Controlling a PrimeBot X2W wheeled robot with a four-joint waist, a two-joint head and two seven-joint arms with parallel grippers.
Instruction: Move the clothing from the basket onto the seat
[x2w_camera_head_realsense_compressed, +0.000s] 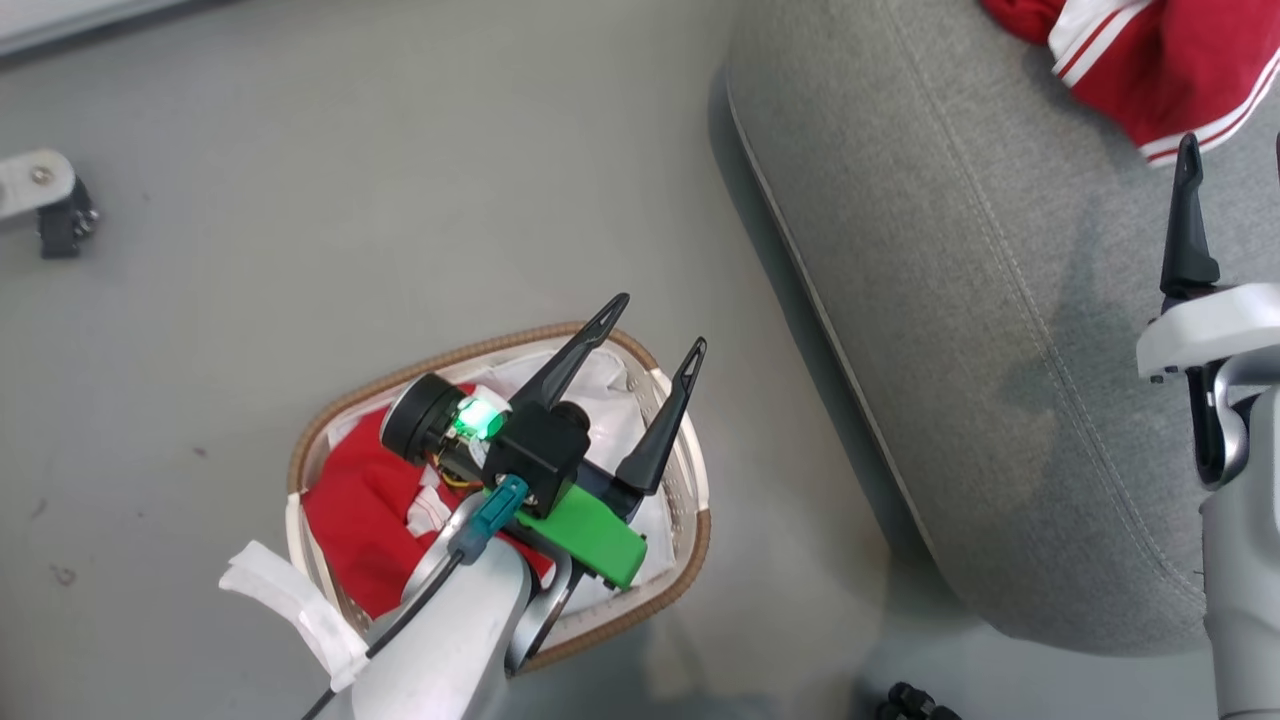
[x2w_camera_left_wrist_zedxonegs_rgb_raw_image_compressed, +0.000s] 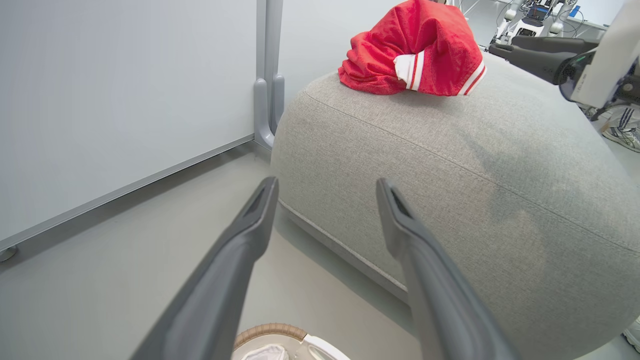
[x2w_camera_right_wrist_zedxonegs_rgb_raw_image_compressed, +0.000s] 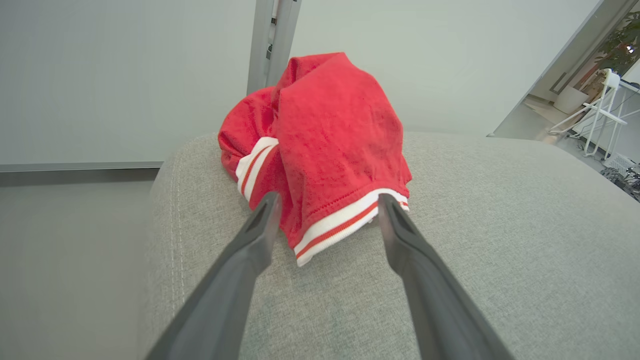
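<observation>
Right now I am looking down from the head view at the left gripper (x2w_camera_head_realsense_compressed: 662, 320), which is hanging over the basket (x2w_camera_head_realsense_compressed: 440, 355) with its two fingers spread wide and holding nothing. What I am weighing is direction. The fingers are pointing up and to the right, out over the white liner (x2w_camera_head_realsense_compressed: 610, 385) and towards the seat (x2w_camera_head_realsense_compressed: 1000, 350), while the red garment (x2w_camera_head_realsense_compressed: 350, 520) is lying the other way, bunched in the basket's lower-left end and partly under the wrist. It is crumpled, so I am not reading any clear long axis. In the left wrist view the tips are framing the seat's side, with the basket's rim at the bottom edge, so the garment is sitting behind and below them. The right gripper (x2w_camera_right_wrist_zedxonegs_rgb_raw_image_compressed: 328, 197) is hovering over the seat, likewise open and empty, its tips either side of the striped hem of a second red garment (x2w_camera_right_wrist_zedxonegs_rgb_raw_image_compressed: 335, 135) lying on the cushion. The left arm is plainly nearer the basket, and I am judging it needs to draw back and tip downward before closing.
</observation>
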